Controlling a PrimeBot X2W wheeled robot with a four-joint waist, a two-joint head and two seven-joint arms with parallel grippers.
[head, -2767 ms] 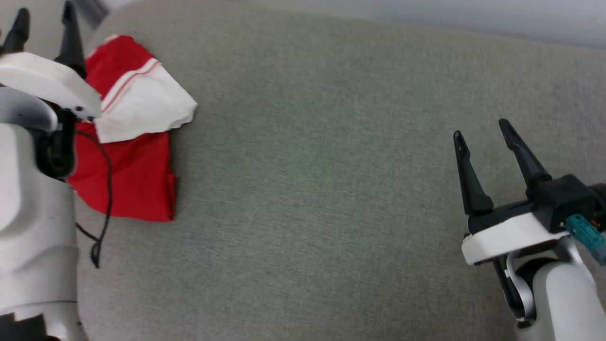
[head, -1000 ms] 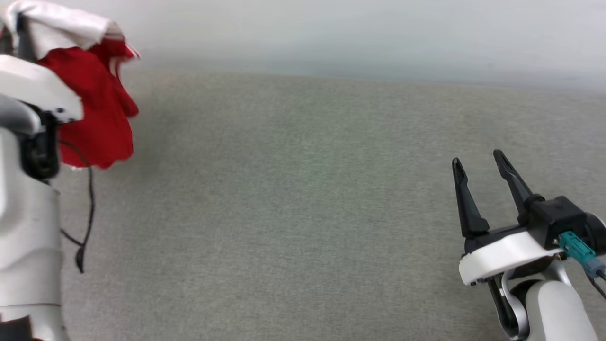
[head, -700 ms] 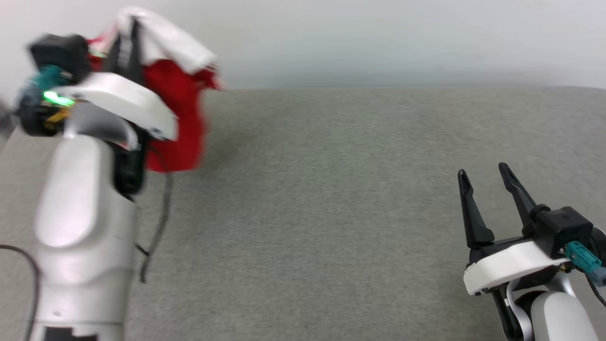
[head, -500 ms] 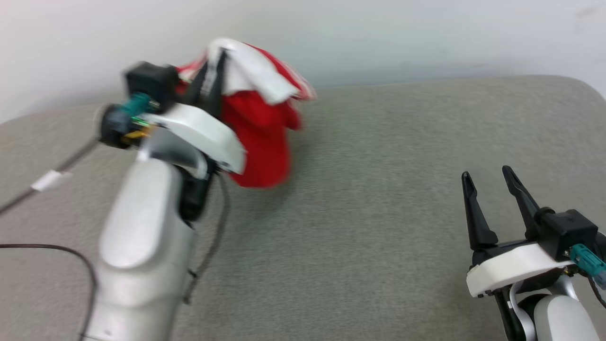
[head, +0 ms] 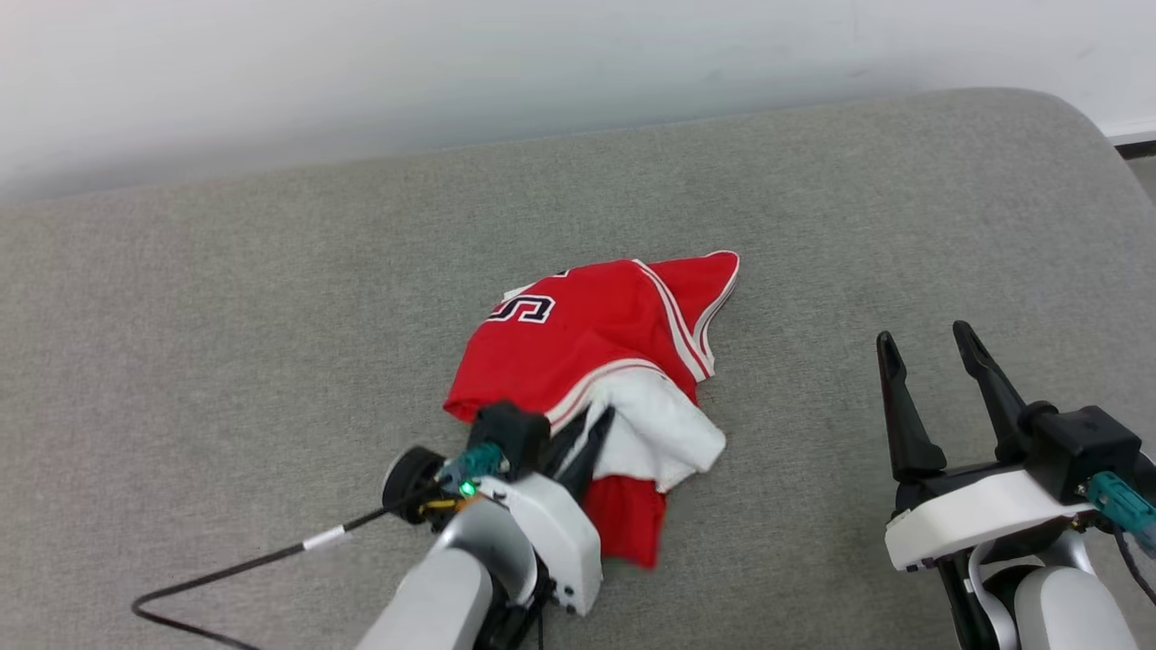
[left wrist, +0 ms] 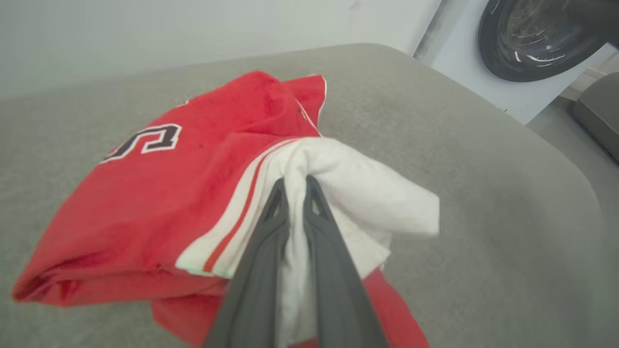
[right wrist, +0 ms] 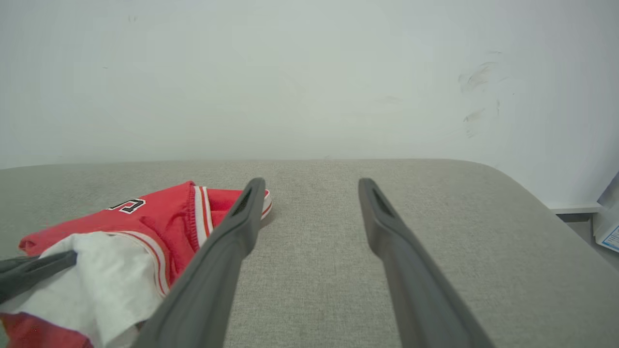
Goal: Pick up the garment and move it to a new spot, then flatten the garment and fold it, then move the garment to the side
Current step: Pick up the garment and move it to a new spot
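The jersey [head: 587,338] lay in a rumpled heap near the middle of the grey padded surface [head: 271,298]. Its red side was up, with part of a black-and-white number showing at its far left and striped trim running along one edge. A white sleeve panel bunched up at its near side.

The left gripper [left wrist: 293,186] had its jaws pinched nearly together on that white panel, with the cloth drawn into a fold between the two dark fingers. A black cable [head: 226,573] trailed from its wrist across the surface.

The right gripper [head: 921,338] stood well apart to the jersey's right. Its jaws were wide and held nothing, and its fingers pointed toward the wall.

The surface was a coarse grey weave with a rounded far right corner. Behind it rose a plain pale wall [right wrist: 290,72], with a few faint scuff marks [right wrist: 476,79] toward the right. In the left wrist view, past the rounded corner, stood a white machine with a round dark door [left wrist: 537,38]. Beside it was another grey cushion [left wrist: 599,111].
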